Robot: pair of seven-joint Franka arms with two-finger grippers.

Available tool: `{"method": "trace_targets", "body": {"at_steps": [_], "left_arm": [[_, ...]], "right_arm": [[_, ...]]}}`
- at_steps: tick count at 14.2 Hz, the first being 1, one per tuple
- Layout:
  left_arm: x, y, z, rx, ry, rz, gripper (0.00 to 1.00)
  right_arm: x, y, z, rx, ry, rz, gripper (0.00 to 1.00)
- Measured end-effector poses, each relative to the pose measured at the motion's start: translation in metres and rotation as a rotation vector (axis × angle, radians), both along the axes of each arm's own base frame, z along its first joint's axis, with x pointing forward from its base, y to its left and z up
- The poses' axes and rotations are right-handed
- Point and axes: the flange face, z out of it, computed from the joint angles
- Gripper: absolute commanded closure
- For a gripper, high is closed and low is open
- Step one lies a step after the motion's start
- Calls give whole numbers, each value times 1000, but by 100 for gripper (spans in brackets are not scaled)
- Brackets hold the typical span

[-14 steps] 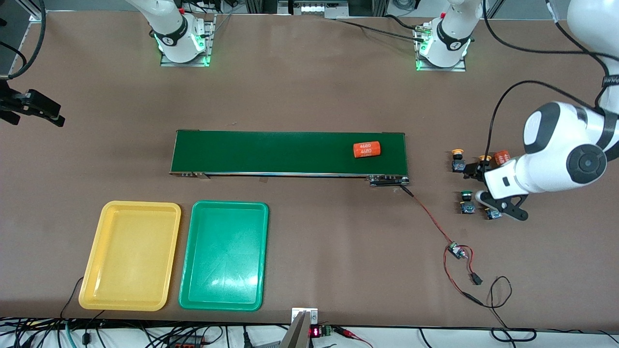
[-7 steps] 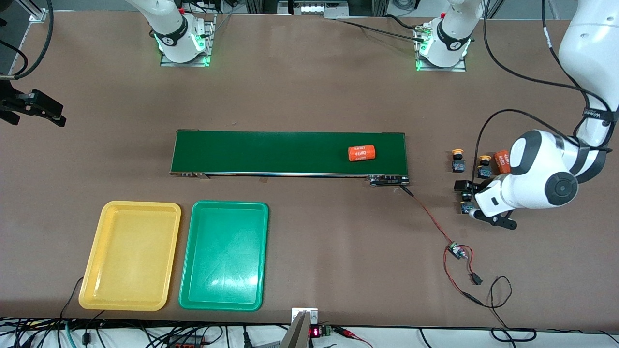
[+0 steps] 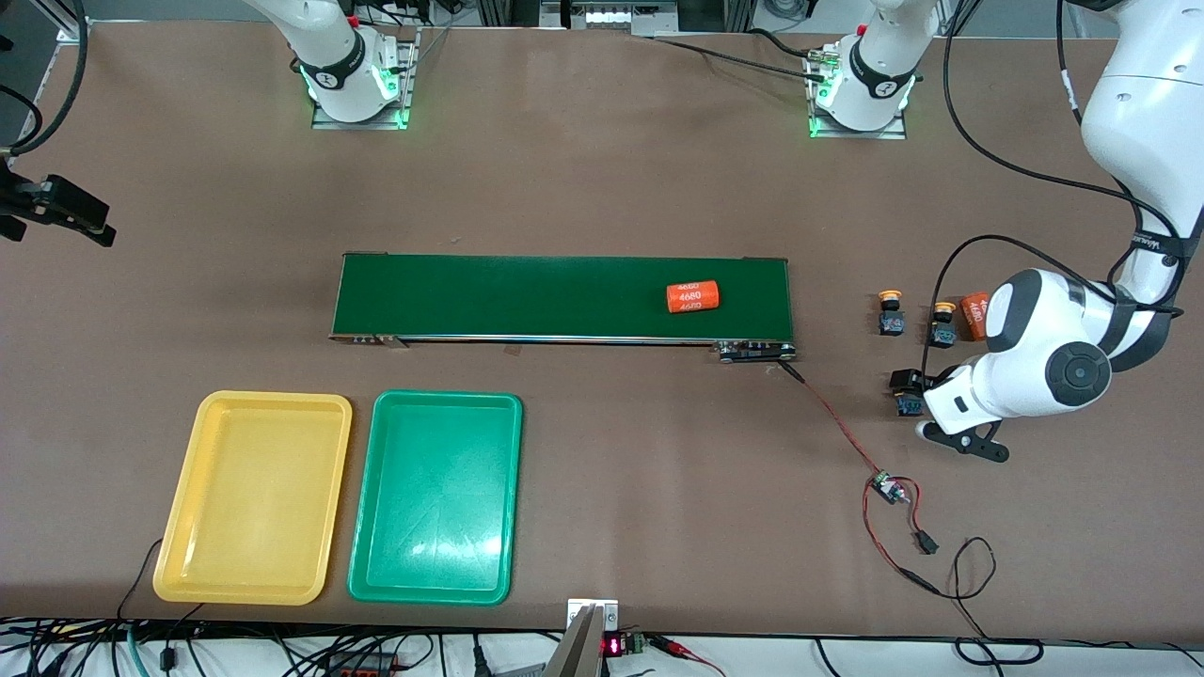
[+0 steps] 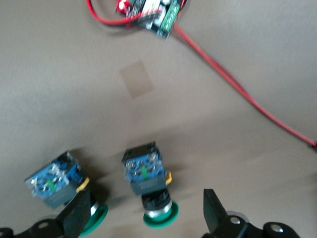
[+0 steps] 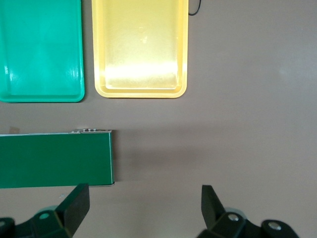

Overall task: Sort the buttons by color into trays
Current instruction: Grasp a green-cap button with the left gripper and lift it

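Left gripper [image 4: 143, 218] open astride a green button [image 4: 147, 184] lying flat — cap toward it; right gripper [image 5: 143, 210] waits open.

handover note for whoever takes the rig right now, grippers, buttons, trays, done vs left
Left gripper: open, low over a green button, jaws either side, nothing held.
Right gripper: open, empty, waiting above the table by the conveyor belt end.
Second green button lies beside the first; two yellow buttons sit farther from the front camera.
Yellow tray and green tray: no buttons in them.
Done: none sorted. Left: all four.
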Motion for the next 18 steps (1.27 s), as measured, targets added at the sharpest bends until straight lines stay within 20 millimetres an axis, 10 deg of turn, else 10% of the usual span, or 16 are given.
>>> {"method": "trace_targets", "body": {"at_steps": [10, 15, 18], "left_arm": [[-5, 0, -40, -30, 6, 4, 0], [-9, 10, -49, -24, -2, 21, 76], [-9, 8, -46, -18, 2, 44, 79]], "right_arm": [[8, 3, -5, -4, -21, 7, 0], [8, 4, -5, -4, -21, 7, 0], [8, 4, -5, -4, -21, 8, 0]]}}
